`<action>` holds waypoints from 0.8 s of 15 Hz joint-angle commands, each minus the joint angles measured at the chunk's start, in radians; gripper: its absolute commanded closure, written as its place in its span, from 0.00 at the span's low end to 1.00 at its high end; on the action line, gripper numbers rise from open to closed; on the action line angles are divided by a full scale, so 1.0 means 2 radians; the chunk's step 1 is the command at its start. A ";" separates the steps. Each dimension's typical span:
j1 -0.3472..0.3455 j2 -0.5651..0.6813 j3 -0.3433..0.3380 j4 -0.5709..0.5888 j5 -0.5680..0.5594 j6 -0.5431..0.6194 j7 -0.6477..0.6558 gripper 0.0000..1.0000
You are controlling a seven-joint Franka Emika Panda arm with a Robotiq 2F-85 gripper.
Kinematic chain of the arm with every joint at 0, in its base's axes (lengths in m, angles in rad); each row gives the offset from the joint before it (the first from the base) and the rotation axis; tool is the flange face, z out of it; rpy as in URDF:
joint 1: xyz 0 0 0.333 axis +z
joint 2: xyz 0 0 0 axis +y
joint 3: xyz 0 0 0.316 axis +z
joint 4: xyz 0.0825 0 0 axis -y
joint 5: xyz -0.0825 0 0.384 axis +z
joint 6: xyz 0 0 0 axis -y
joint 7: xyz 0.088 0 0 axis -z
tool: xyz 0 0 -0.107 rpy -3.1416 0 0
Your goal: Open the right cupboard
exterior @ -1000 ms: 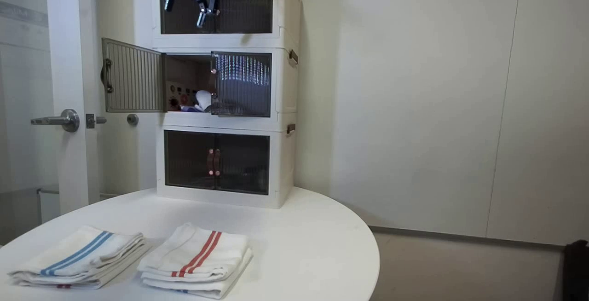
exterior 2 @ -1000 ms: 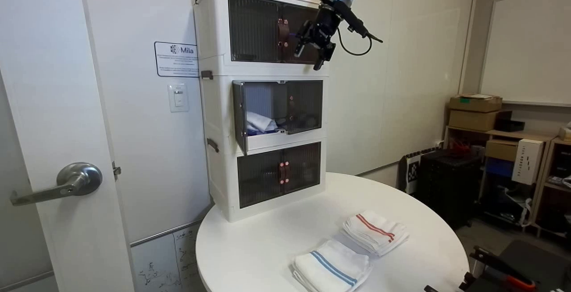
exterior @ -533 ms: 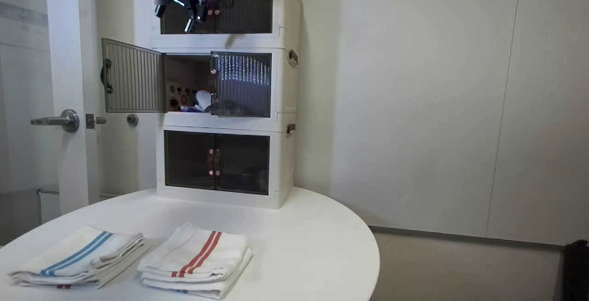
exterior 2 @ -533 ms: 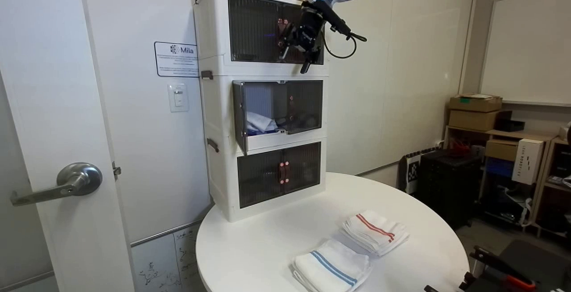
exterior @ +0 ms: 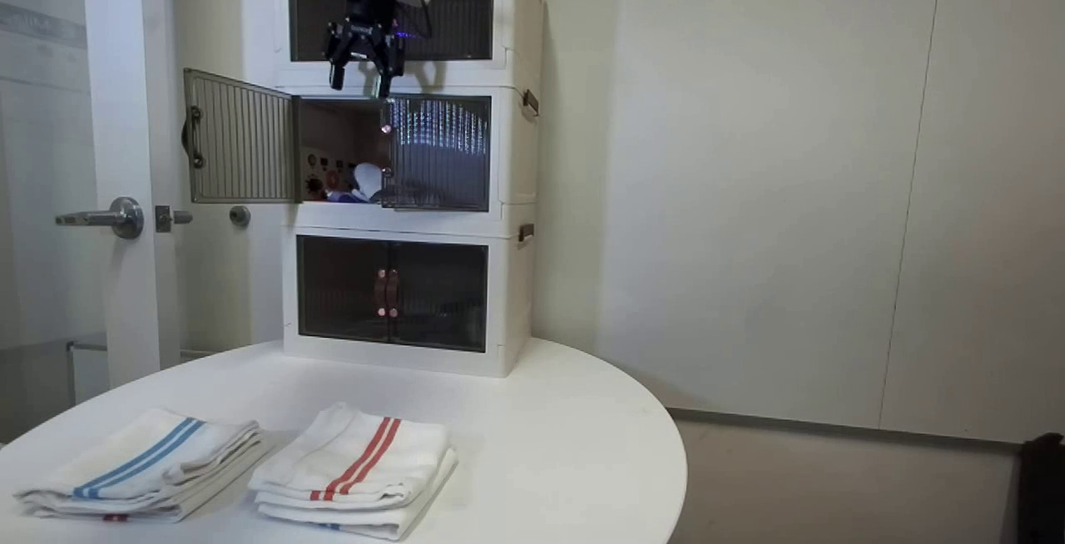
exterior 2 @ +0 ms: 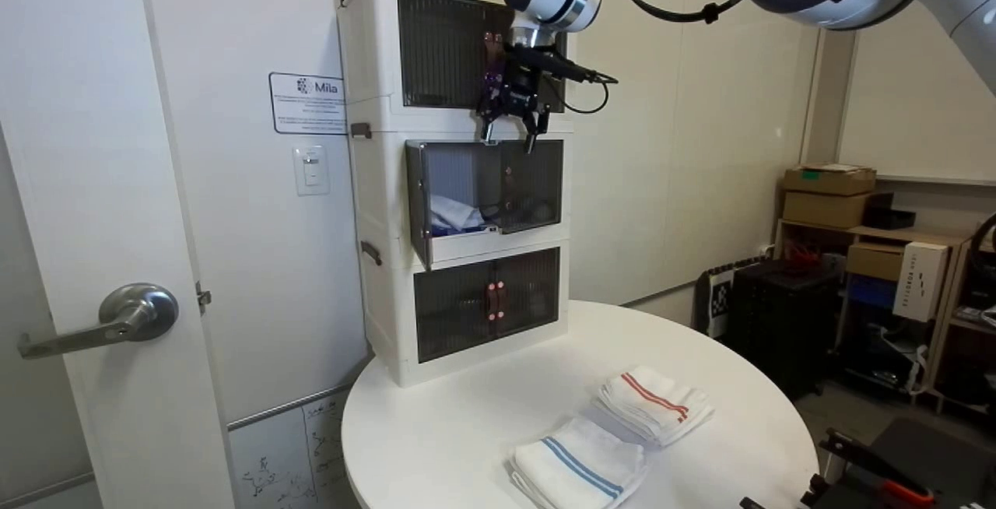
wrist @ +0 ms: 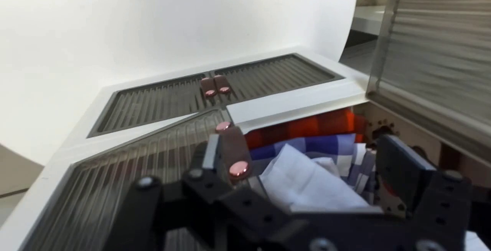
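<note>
The middle box of the white stacked cabinet has two dark ribbed doors. The right door point(exterior: 441, 153) stands slightly ajar; it also shows in an exterior view point(exterior 2: 533, 186) and at the left of the wrist view point(wrist: 145, 159). Its brown strap handle point(wrist: 234, 149) has copper studs. The left door point(exterior: 243, 138) is swung wide open. My gripper point(exterior: 360, 85) is open and empty, pointing down in front of the middle box's top edge, as the other exterior angle point(exterior 2: 510, 137) agrees. In the wrist view the gripper point(wrist: 305, 155) has its left finger beside the handle, its right finger over the opening.
Folded white cloth point(wrist: 307, 178) and checked cloths point(wrist: 303, 143) lie inside the middle box. The bottom box's doors point(exterior: 391, 294) and the top box's doors point(exterior 2: 443, 46) are shut. Two folded towel stacks point(exterior: 354, 469) point(exterior: 141, 465) lie on the round white table point(exterior: 574, 444).
My gripper has come down from in front of the top box to the middle box's upper edge and turned to point more downward. The doors have not moved.
</note>
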 commanded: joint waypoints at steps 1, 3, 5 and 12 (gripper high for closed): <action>0.030 0.023 -0.028 0.050 -0.060 0.016 0.073 0.00; 0.042 0.020 -0.042 0.053 -0.091 0.028 0.109 0.00; 0.051 0.016 -0.053 0.055 -0.117 0.031 0.142 0.00; 0.039 0.032 -0.057 0.062 -0.114 0.018 0.187 0.00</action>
